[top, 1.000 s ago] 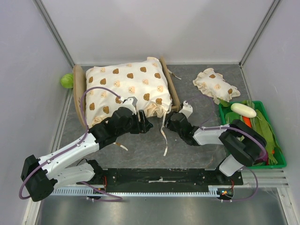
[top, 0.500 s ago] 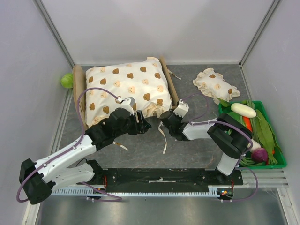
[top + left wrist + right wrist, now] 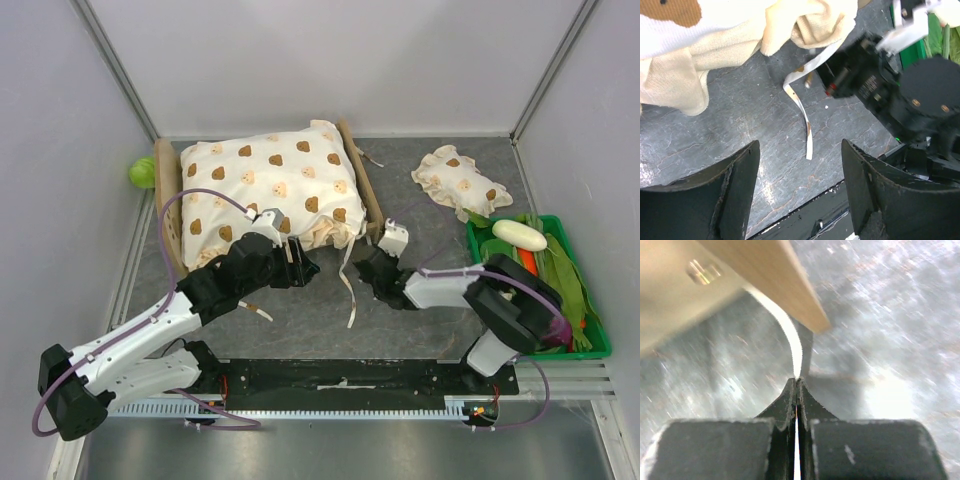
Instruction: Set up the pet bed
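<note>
The pet bed, a light-wood frame, stands at the back left with the cream bear-print cushion lying in it and hiding its base. My right gripper sits low by the bed's near right corner. In the right wrist view it is shut on a thin white tie that runs up under the wooden frame. My left gripper is open above the grey tabletop, just in front of the cushion's edge. Another loose tie lies ahead of it.
A small frilled bear-print pillow lies at the back right. A green basket of toy vegetables stands along the right wall. A green ball rests behind the headboard at the left wall. The right arm is close beside the left gripper.
My right gripper has gone from open to shut on the tie at the bed's near right corner, reaching in and drawing back slightly. The left arm has edged to the left, still open.
</note>
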